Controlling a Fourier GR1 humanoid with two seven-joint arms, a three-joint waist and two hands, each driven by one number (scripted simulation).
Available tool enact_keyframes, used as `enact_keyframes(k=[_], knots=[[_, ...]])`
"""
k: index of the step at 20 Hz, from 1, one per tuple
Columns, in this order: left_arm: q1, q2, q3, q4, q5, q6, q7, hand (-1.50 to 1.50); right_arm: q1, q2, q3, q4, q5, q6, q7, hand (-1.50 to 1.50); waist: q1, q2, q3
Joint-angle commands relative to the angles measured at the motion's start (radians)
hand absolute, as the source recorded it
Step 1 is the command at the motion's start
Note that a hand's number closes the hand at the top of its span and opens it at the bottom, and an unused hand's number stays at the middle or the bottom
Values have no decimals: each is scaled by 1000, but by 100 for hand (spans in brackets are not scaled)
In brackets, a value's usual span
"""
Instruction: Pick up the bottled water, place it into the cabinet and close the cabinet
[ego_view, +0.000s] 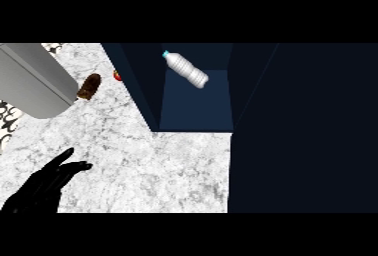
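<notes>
White-grey marbled counter (148, 170): left and centre of frame. Large grey cylindrical body (29, 80): upper left, lying at an angle. Small brown oblong item (89, 86): on the counter, just beside the cylinder's right side. Small red item (117, 75): near, to the right of the brown one, partly hidden. Black-and-white patterned surface (7, 117): left edge.

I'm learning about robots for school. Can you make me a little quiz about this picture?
1. True or false: the water bottle is inside the open cabinet.
2. Which of the robot's hands can you see over the counter?
A) the left hand, with its fingers open
B) the right hand, curled round the bottle
C) both hands
3. What colour is the cap on the bottle?

Key: 1 true; 2 A; 3 light blue.
</notes>
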Motion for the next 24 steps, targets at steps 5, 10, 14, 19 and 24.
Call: enact_keyframes(k=[5,10,14,19,24], knots=[[89,104,126,-38,83,-74,-5,-150,-41,-25,79,-313,140,-30,103,150,9,-3,-5],[153,134,160,-51,121,-138,-25,-150,-127,-41,158,-287,169,-35,148,150,28,-13,-9],[182,150,193,-39,140,-159,-35,-150,-215,-62,214,-273,180,-52,191,150,36,-15,-14],[227,182,226,-55,168,-200,-36,-150,-321,-70,290,-236,178,-116,253,150,54,-18,-15],[273,211,273,-33,178,-236,-55,-150,-417,-43,379,-202,185,-220,312,150,60,-18,-16]])
